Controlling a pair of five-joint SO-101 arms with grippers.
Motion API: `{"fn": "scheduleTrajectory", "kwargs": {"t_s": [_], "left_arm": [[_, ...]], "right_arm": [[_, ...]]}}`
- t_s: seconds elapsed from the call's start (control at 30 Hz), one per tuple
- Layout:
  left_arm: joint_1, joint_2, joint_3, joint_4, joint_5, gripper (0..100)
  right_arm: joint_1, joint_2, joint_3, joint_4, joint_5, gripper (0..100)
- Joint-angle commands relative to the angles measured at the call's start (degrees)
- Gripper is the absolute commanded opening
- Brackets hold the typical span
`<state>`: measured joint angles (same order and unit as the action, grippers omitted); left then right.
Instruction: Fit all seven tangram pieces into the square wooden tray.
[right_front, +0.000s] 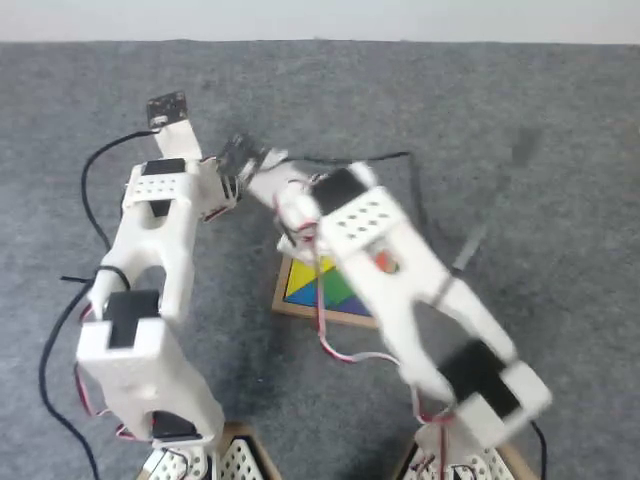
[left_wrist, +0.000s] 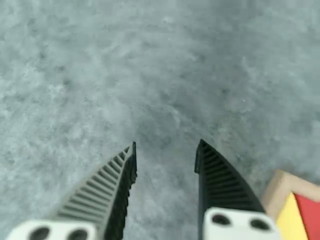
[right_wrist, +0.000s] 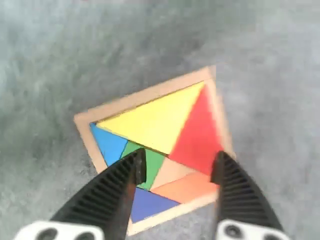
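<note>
The tray (right_wrist: 145, 98) lay on the grey table (right_front: 500, 120), only slightly tilted, one side turned towards the arms. Inside its rim sat seven pieces edge to edge: yellow (right_wrist: 150, 122) and red (right_wrist: 200, 135) big triangles sharing a long edge, a blue triangle (right_wrist: 110, 142) against one wall, green (right_wrist: 152, 165), a pale piece (right_wrist: 172, 172), orange (right_wrist: 187, 187) and a dark blue triangle (right_wrist: 150, 202) along the near rim. I could not tell whether every piece sat flush.

The right gripper (right_wrist: 180, 155) hung above the tray, fingers apart and holding nothing. The left gripper (left_wrist: 167, 145) hovered over bare table, fingers likewise apart and holding nothing, with one tray corner (left_wrist: 280, 185) just beside it. Bare table ran wide on all sides of the tray.
</note>
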<state>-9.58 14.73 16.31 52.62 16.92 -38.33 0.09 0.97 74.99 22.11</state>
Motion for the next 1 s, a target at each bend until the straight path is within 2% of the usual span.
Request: {"fn": "scheduleTrajectory", "kwargs": {"t_s": [0.0, 0.17, 0.33, 0.47, 0.67, 0.97], "left_arm": [[2.5, -15.1, 10.9, -9.0, -1.1, 19], [5.4, -41.1, 36.8, -27.2, -6.2, 19], [12.7, -57.1, 52.9, -35.3, -9.2, 19], [20.0, -62.9, 59.4, -39.2, -11.0, 19], [25.6, -65.9, 64.8, -43.0, -11.0, 19], [26.5, -66.1, 68.0, -43.5, -11.0, 19]], "right_arm": [[3.4, -12.8, 8.1, -4.1, -5.4, 4.6], [9.4, -28.4, 30.2, -13.1, -8.4, 5.4], [18.2, -45.3, 52.8, -23.8, -9.2, 5.8], [21.8, -57.7, 67.3, -26.9, -9.1, 5.8], [27.0, -74.2, 81.7, -27.3, -9.2, 5.9], [35.1, -98.0, 95.9, -25.1, -9.5, 5.8]]}}
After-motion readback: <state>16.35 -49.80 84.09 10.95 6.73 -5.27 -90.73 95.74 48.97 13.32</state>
